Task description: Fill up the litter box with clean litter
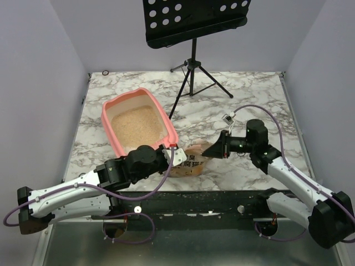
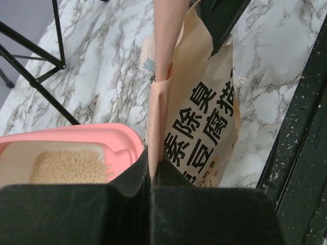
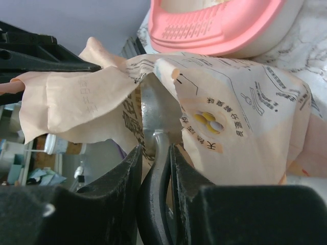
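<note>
Pinching the crinkled bag (image 1: 192, 165), left claw (image 2: 151, 176) and right claw (image 3: 156, 149) are clamped tight beside sandy litter (image 1: 136, 124)

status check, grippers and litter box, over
Grippers: left gripper and right gripper both shut on the bag. The litter box holds clean litter, bag at its near corner. Music stand legs behind the box, clear of the arms.

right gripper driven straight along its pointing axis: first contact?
The bag. The right gripper is shut on its edge, so it would push into it. The litter box seems to lie beyond; depth unclear.
</note>
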### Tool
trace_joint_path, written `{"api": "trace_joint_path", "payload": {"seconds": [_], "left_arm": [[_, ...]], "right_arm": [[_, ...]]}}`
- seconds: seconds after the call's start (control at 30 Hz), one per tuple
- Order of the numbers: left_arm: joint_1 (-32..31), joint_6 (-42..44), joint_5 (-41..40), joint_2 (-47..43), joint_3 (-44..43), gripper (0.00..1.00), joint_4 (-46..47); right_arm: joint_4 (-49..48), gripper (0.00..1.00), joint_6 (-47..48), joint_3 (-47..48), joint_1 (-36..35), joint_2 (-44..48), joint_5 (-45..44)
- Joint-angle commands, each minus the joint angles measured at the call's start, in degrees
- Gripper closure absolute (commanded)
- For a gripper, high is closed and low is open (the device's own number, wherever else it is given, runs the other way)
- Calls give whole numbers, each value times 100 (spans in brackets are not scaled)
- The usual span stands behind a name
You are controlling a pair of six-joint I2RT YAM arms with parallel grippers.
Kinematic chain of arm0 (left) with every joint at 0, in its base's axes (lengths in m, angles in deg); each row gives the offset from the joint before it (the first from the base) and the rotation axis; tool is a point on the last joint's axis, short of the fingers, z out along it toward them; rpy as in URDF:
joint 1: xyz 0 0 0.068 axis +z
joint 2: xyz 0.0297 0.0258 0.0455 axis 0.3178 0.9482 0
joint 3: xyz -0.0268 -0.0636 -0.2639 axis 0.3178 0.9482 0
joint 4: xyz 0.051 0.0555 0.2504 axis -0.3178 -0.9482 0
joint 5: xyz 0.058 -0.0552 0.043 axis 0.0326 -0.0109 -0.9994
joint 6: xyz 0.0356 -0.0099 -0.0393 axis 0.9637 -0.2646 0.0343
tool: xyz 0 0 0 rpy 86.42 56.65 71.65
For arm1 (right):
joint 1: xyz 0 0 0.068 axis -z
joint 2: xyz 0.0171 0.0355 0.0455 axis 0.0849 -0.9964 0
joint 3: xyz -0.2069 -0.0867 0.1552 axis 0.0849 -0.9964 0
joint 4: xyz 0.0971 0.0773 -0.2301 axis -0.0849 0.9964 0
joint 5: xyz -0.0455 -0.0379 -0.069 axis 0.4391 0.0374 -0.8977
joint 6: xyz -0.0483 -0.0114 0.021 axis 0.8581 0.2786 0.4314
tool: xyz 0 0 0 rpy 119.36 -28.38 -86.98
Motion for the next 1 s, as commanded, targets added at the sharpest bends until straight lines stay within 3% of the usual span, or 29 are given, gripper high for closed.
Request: {"api": "trace_joint_path", "payload": {"seconds": [0.0,0.27,0.53,0.67,0.83,0.97], "left_arm": [[11,114,-573,-267,-456,100,-930],[11,175,-1461,-645,-1080,100,-2275],[3,351,-1673,-1102,-976,100,-2409],[3,220,-1296,-1173,-598,100,-1909],[-32,44,-874,-804,-184,100,-1205],[-138,-62,-653,-715,-18,100,-617]], "right_arm": [[-2139,99,-1129,-41,-27,-315,1124],[-3389,99,-1807,196,-203,-1080,1143],[-4972,99,-2818,196,-528,-2038,1081],[-4631,99,-2889,240,-528,-2048,1177],[-2542,99,-1949,485,-520,-1556,976],[-1670,99,-1869,539,-511,-1301,818]]}}
